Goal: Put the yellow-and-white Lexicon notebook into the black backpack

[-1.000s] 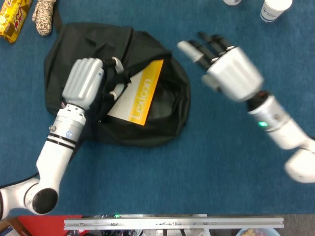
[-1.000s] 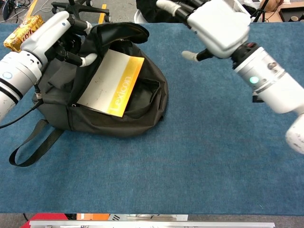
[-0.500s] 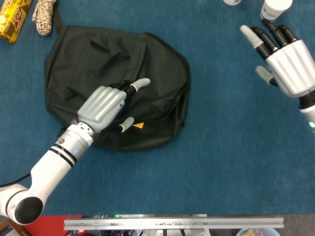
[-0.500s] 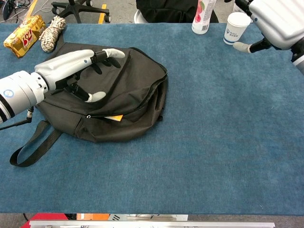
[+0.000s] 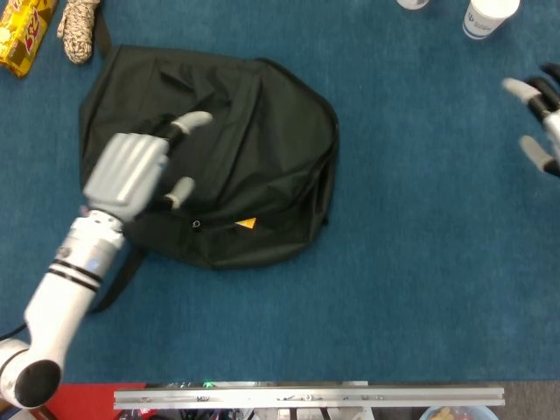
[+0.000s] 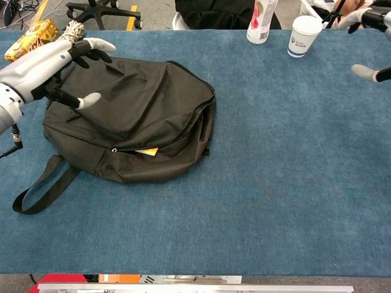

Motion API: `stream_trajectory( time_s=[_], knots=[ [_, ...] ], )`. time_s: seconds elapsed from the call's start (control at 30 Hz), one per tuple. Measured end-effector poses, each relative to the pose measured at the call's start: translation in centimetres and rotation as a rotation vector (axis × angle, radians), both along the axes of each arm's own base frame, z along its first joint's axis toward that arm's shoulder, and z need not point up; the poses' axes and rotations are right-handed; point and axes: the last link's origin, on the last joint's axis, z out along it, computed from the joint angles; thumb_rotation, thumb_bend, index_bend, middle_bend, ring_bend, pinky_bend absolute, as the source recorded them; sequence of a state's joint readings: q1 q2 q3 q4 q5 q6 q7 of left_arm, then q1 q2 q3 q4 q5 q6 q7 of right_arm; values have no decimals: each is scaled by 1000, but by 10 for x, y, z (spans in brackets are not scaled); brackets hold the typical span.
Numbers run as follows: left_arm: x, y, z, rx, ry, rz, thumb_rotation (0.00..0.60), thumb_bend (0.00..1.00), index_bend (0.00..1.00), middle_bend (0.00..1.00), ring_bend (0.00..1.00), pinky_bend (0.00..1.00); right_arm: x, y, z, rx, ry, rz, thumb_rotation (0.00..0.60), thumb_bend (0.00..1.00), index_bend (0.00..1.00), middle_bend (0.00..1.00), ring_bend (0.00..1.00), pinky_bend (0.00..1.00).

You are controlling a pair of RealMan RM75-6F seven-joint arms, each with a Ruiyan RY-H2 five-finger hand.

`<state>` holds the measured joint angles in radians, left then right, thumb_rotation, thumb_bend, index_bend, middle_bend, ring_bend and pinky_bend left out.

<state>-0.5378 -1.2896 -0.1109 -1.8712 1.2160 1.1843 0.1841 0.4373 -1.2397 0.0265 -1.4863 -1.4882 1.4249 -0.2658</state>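
Note:
The black backpack [image 5: 219, 149] [image 6: 140, 110] lies flat on the blue table with its flap down. Only a small yellow corner of the Lexicon notebook [image 5: 246, 223] [image 6: 146, 151] shows at the zipper opening; the rest is hidden inside. My left hand [image 5: 131, 173] [image 6: 49, 67] hovers over the bag's left side, fingers apart, holding nothing. My right hand [image 5: 538, 118] [image 6: 372, 36] is at the far right edge, mostly out of frame, its visible fingers spread and empty.
A yellow snack packet [image 5: 22, 35] [image 6: 27, 38] and a coil of rope [image 5: 79, 26] [image 6: 74, 27] lie at the back left. A paper cup [image 5: 486, 17] [image 6: 303, 33] and a bottle [image 6: 259, 18] stand at the back right. The bag's strap [image 6: 40, 186] trails toward the front left.
The flap has dropped over the notebook, leaving only a yellow corner. My left hand has drawn slightly to the left, still over the bag, and my right hand has pulled away to the right edge.

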Motion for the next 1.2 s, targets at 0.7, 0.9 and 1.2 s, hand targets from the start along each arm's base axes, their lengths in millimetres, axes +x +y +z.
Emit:
stream_trajectory(
  time_s=[0.7,0.9,1.2],
  knots=[
    [-123,-74,70,277,160,152,600,318,260,271,214,229,-80,105,67,-114,-28,-323,600,239,397,447,307,380],
    [-126,-91,72,275,151,169,600,317,260,270,213,229,-84,104,61,-39,-46,-325,600,238,397,447,307,380],
    [-124,-96,72,268,141,165,600,318,260,270,214,229,-75,97,44,8,-109,-253,600,238,407,447,307,380]
  ],
)
